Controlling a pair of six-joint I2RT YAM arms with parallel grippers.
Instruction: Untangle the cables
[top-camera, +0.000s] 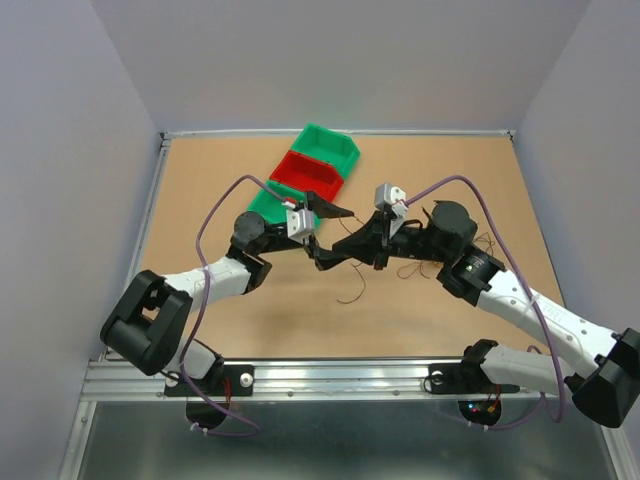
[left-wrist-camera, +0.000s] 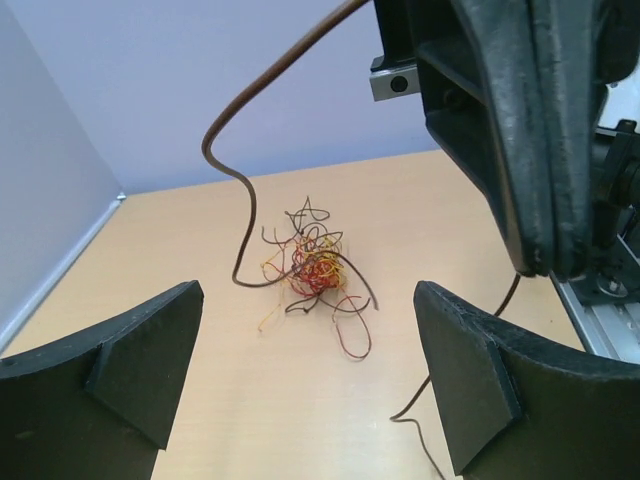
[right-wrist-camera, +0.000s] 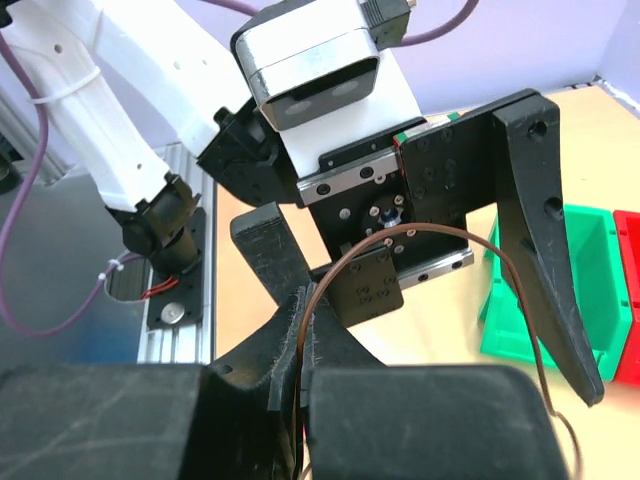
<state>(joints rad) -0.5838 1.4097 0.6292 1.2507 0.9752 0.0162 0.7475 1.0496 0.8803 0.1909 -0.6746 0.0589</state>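
On the light wooden tabletop, near its middle, the two black grippers meet nose to nose above the surface.

Item: left gripper. Jaws spread wide, nothing between them. In the left wrist view its two black foam-faced fingers stand far apart at the bottom corners of the frame, with bare table between.

Item: right gripper. Jaws pressed together, pinching a single thin dark brown wire. In the right wrist view the wire rises out of the seam between the closed fingers, arches in front of the left gripper's mount and falls away at lower right. In the left wrist view the same strand curves down from the top edge, ending in the air in front of the tangle.

Item: small curly tangle of hair-thin wires, orange-yellow, reddish and dark brown. Lies on the table, beyond the open left fingers and apart from them. Loose loops trail from it toward the near side.

Item: loose dark strands. Visible on the table in the overhead view, just in front of the two grippers.

Item: green plastic bins with a red plastic bin between them. Set in a row toward the far side of the table, behind the left gripper.
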